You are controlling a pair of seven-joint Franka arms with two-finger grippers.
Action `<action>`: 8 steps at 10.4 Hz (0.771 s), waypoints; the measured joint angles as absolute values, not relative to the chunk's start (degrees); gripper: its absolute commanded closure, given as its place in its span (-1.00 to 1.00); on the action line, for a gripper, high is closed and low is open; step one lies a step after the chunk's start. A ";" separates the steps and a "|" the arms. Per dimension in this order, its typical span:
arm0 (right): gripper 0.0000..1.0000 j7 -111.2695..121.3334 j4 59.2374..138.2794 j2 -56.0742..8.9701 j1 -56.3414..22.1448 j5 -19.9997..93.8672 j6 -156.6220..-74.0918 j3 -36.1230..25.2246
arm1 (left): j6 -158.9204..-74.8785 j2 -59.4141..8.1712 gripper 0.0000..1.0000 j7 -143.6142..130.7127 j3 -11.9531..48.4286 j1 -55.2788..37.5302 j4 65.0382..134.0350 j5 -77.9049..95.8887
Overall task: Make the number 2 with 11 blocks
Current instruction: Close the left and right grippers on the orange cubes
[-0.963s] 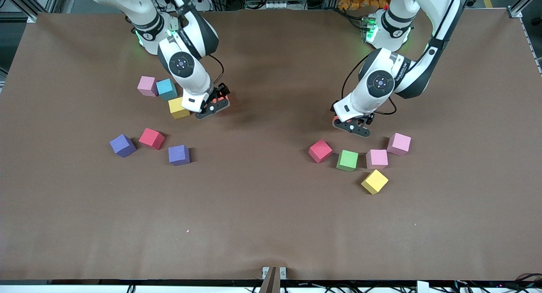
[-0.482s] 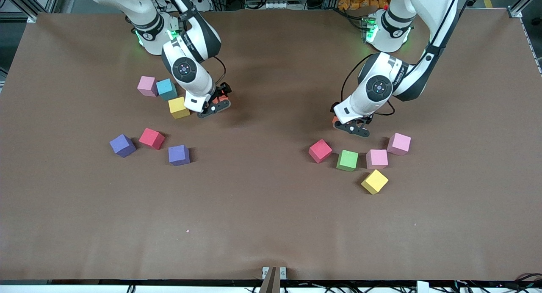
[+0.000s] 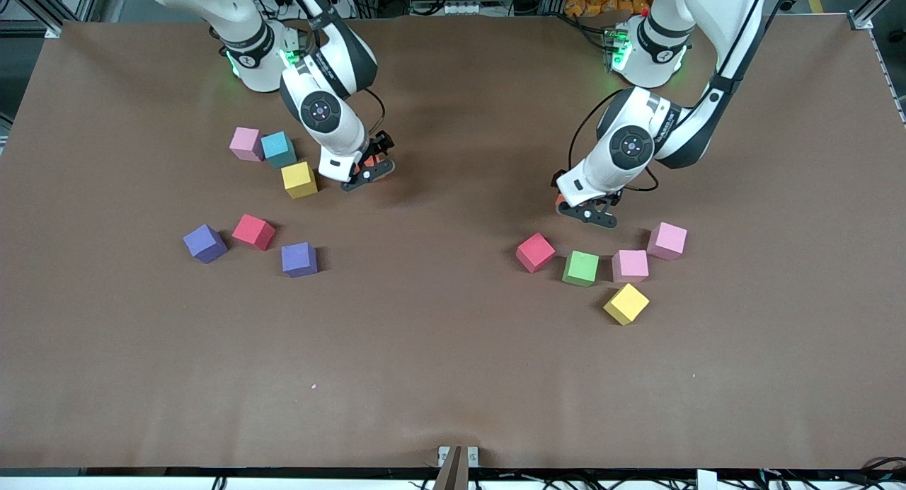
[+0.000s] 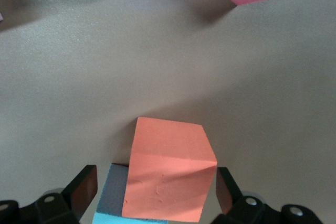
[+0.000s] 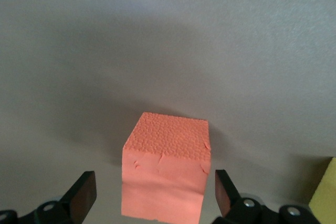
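I am straddling matte orange foam cubes [image 5: 165, 169] with both wide-open tools, left [image 3: 589, 214] and right [image 3: 367, 177]; the left's [image 4: 169, 171], leaning on a light-blue cube [image 4: 113, 203], may tip.

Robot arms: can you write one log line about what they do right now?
left gripper: open, around one orange cube | right gripper: open, around other orange cube | number 2: not started

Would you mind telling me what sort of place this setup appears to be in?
Probably a robotics lab: a brown-covered worktable framed by aluminium rails, small matte foam cubes scattered on it, and cables and equipment along the edge where the arms' bases stand.
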State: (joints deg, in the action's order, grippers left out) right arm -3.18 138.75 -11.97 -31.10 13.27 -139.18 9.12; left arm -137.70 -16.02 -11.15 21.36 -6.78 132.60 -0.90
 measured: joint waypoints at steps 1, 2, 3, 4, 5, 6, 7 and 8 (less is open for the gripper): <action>-1.00 -3.18 139.18 -12.41 -31.11 13.27 -140.13 9.17 | -137.70 -16.02 -1.00 -11.34 21.78 -6.80 132.80 -0.90; -1.00 -3.18 139.49 -12.89 -31.11 13.27 -140.76 9.18 | -137.70 -16.02 -1.00 -11.44 22.16 -6.85 133.06 -0.90; -1.00 -3.18 139.62 -13.32 -31.12 13.27 -141.01 9.19 | -137.70 -16.02 -0.97 -11.48 22.31 -6.92 133.36 -0.90; -1.00 -3.18 139.68 -13.68 -31.13 13.27 -141.34 9.21 | -137.71 -16.05 -0.88 -11.48 22.33 -6.94 133.66 -0.90; -0.99 -3.18 139.77 -13.99 -31.13 13.27 -142.07 9.21 | -137.71 -16.17 -0.71 -11.48 22.33 -6.94 133.79 -0.90; -0.75 -3.55 139.95 -14.42 -31.13 13.29 -143.19 9.21 | -137.71 -16.42 -0.53 -11.48 22.33 -6.94 133.86 -0.90; -0.51 -4.53 139.98 -14.78 -31.13 13.29 -143.81 9.22 | -137.74 -16.73 -0.26 -11.48 22.33 -6.94 133.87 -0.90; -0.17 -5.40 139.98 -14.97 -31.13 13.30 -144.04 9.22 | -137.77 -17.05 -0.11 -11.48 22.33 -6.94 133.87 -0.90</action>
State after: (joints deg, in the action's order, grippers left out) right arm -5.40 139.98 -14.97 -31.13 13.30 -144.04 9.22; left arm -137.77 -17.05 -11.48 22.33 -6.94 133.87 -0.90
